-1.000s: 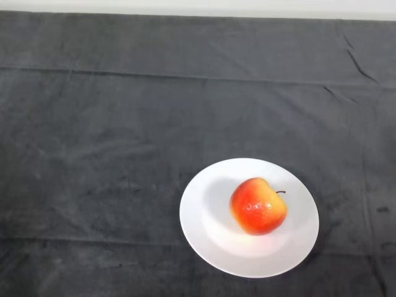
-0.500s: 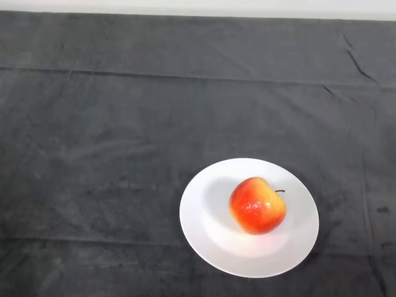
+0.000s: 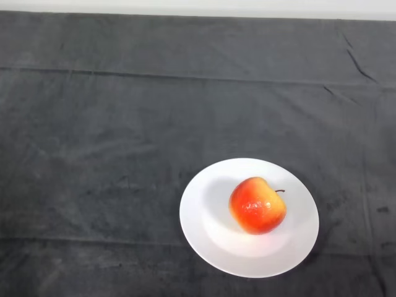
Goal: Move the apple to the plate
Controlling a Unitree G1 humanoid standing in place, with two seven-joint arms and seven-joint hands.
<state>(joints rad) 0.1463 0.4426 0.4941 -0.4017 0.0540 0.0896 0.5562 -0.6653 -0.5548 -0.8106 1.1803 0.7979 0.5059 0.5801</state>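
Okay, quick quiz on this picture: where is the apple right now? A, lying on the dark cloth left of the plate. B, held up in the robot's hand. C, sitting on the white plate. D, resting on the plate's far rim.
C: the apple sits well inside the white plate, near its middle, with its stem pointing right.

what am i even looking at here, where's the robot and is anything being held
This picture comes from a camera on a humanoid robot's head, looking down at the table in front of it. That is why you see no robot: its working left arm would enter from the lower left, and right now no part of it is in the picture. The table is covered by a dark grey cloth. On it sits a round white plate, and a red and yellow apple rests on the plate, a little right of its middle, with its short stem pointing right. Nothing is being held. The job was to put the apple on the plate, and it lies there now.
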